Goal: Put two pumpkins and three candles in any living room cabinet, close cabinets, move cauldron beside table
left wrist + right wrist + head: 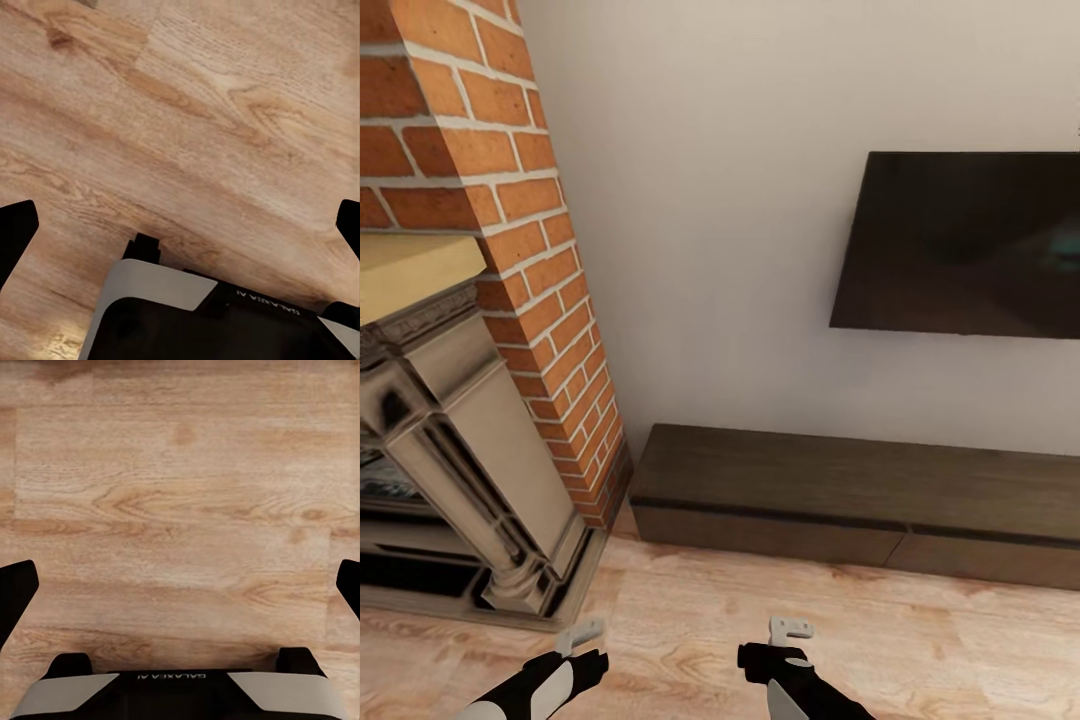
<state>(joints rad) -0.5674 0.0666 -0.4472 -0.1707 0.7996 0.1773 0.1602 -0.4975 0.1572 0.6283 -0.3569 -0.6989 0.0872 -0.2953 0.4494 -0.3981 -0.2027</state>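
**Risks on approach to the cabinet**

The cabinet (860, 500) stands against the far wall, below a wall-mounted TV (960, 245). All of its visible drawer fronts sit flush, so it reads as closed. To its left stands a brick fireplace (480, 380), whose stone surround juts out toward the robot.

The left claw (582, 636) and the right claw (790, 630) hang low over the floor (920, 640). Both are spread apart and carry nothing; each wrist view shows the dark fingertips (16, 232) (16, 592) wide at the frame edges, with bare planks between them.

Probable faults from here:

1. Empty arrival. With no pumpkin or candle in either claw, the items must first be fetched from elsewhere.
2. Collision. The left arm is near the fireplace base; a turn to the left could strike it.
3. Handleless fronts. With no handle to hook, a claw could slip off the drawer edge.
4. Low reach. The claws could scrape the floor during a drawer pull.
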